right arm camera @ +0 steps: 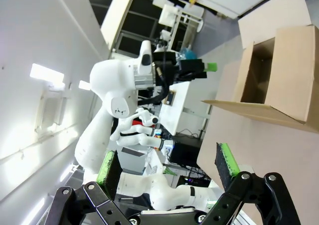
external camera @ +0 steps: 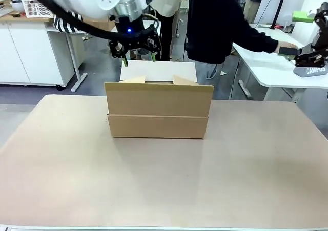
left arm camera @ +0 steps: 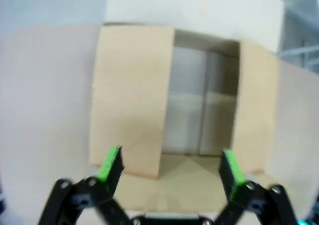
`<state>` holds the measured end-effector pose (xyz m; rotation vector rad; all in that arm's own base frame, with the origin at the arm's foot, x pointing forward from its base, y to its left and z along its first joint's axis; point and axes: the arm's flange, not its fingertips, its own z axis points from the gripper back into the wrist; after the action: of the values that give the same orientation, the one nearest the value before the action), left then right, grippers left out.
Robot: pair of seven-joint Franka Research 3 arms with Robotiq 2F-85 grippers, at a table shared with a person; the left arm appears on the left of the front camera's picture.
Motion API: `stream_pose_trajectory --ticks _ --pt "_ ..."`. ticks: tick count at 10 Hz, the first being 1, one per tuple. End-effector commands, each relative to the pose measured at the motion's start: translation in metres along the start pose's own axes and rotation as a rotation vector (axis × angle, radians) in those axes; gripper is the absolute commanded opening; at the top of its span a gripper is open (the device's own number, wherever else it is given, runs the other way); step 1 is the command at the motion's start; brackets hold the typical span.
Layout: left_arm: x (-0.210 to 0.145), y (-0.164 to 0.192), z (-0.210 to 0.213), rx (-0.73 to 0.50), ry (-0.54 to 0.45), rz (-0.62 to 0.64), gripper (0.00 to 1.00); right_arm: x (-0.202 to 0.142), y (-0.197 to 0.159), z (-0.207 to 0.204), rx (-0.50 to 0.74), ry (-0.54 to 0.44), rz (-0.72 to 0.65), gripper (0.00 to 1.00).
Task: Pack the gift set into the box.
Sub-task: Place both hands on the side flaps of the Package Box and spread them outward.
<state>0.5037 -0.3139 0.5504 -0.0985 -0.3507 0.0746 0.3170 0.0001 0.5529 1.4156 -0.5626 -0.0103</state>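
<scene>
The box (external camera: 159, 110) stands mid-table, nearer the far edge, one flap (left arm camera: 130, 100) lying over part of its mouth. No gift set shows in any view, so nothing can be packed yet. The left gripper (external camera: 137, 56) hovers above the box's far side, jaws spread and empty. The right gripper (right arm camera: 168, 166) is also wide open, holding nothing. Best to push that flap clear first. Beyond, a person (external camera: 220, 21) reaches toward a side table.

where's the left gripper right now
In the front view the left gripper hangs open above the far left part of the box, which sits mid-table; its wrist view looks down into the open box.
</scene>
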Motion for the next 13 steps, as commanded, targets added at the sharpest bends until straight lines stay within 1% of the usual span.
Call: stream_pose_trajectory --ticks 1,3,4,5,6,7,8,9,10,11,13 --pt "0.016 -0.035 -0.013 0.137 0.063 -0.047 1.00 0.002 0.000 -0.003 0.027 -0.013 0.021 1.00" --pt "0.008 -0.046 -0.030 0.287 0.082 -0.111 1.00 0.002 0.000 -0.003 0.027 -0.013 0.021 1.00" --pt "0.003 -0.046 -0.036 0.326 0.100 -0.121 1.00 0.002 0.000 -0.003 0.027 -0.013 0.021 1.00" --pt "0.000 -0.045 -0.042 0.422 0.086 -0.100 1.00 0.002 0.000 -0.003 0.027 -0.013 0.021 1.00" --pt "-0.003 -0.045 -0.050 0.456 0.093 -0.102 1.00 0.002 0.000 -0.003 0.027 -0.013 0.021 1.00" --pt "-0.004 -0.047 -0.057 0.436 0.092 -0.142 1.00 0.002 0.000 -0.003 0.027 -0.013 0.021 1.00" --pt "-0.004 -0.049 -0.066 0.463 0.080 -0.153 1.00 0.002 0.000 -0.003 0.027 -0.013 0.021 1.00" --pt "-0.002 -0.048 -0.073 0.525 0.070 -0.133 1.00 0.002 0.000 -0.003 0.027 -0.013 0.021 1.00" --pt "0.001 -0.045 -0.080 0.534 0.077 -0.135 1.00 0.002 0.000 -0.003 0.027 -0.013 0.021 1.00" --pt "0.003 -0.043 -0.089 0.538 0.061 -0.147 1.00 0.002 0.000 -0.003 0.027 -0.013 0.021 1.00" --pt "0.004 -0.045 -0.104 0.504 0.085 -0.171 1.00 0.002 0.000 -0.003 0.027 -0.013 0.021 1.00"
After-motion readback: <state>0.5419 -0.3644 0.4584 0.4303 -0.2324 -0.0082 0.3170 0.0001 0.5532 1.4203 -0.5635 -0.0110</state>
